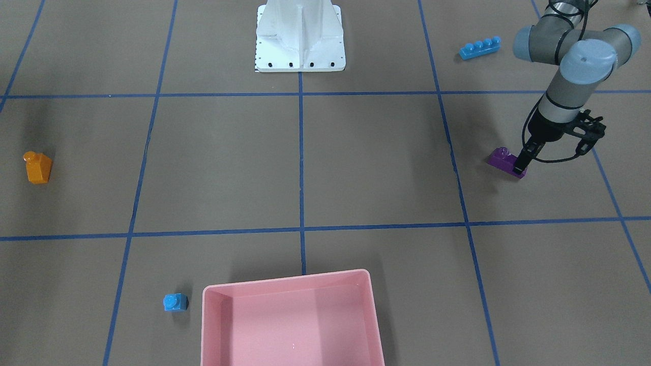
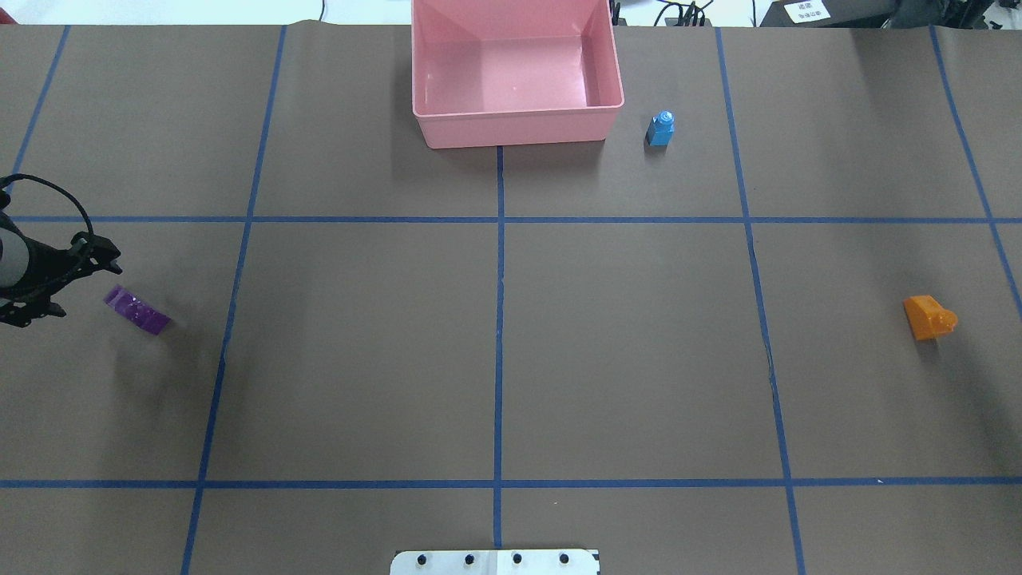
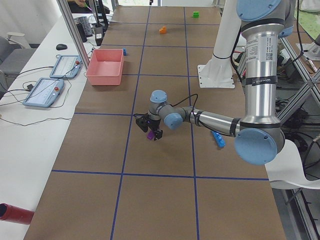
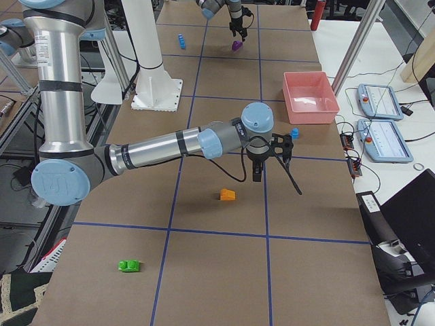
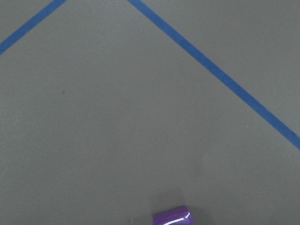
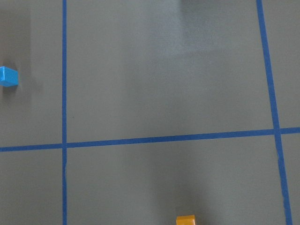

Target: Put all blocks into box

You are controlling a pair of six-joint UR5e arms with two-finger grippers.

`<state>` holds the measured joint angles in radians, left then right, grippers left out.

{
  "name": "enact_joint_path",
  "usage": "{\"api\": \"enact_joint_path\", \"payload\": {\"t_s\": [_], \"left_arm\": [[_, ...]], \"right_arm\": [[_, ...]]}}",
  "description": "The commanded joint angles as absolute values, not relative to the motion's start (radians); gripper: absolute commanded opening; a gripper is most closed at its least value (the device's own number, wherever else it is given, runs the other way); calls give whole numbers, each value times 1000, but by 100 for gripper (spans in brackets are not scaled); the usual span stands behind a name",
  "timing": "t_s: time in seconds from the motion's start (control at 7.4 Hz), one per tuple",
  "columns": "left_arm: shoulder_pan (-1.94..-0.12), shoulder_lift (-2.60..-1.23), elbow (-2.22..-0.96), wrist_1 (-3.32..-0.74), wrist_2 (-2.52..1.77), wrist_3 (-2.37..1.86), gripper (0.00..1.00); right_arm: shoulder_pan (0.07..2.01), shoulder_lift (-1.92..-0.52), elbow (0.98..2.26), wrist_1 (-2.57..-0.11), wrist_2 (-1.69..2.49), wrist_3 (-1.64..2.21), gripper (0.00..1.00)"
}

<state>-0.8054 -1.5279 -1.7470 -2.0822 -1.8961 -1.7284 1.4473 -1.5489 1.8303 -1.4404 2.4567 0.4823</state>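
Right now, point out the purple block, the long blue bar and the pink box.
purple block [image 1: 501,160]: exterior front-facing view, on its body below the stud.
long blue bar [image 1: 479,48]: exterior front-facing view, middle of its stud row.
pink box [image 2: 517,128]: overhead exterior view, on the outer wall nearest the robot.

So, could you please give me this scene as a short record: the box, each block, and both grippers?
box: pink tray, empty
purple sloped block: on table, left gripper at its end, grip unclear
orange sloped block: on table, untouched
tiny blue cube: on table beside box
long blue bar: on table, untouched
right gripper: above table near orange block, state unclear
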Motion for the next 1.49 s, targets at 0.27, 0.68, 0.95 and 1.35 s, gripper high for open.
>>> {"api": "enact_joint_path", "payload": {"t_s": [0.27, 0.68, 0.95, 1.35], "left_arm": [[-764, -1555, -1740, -2082, -1875, -1760, 47], [-749, -1552, -1791, -2040, -1876, -1750, 0], [-774, -1555, -1970, -1842, -1997, -1695, 0], [-836, -1862, -2080, -1399, -2003, -1634, 0]], "right_arm": [[1437, -1552, 1832, -1442, 2451, 486, 100], [1414, -1548, 1832, -1442, 2445, 494, 100], [1359, -1555, 1850, -1437, 2349, 522, 100], [1174, -1614, 1841, -1270, 2254, 593, 100]]}}
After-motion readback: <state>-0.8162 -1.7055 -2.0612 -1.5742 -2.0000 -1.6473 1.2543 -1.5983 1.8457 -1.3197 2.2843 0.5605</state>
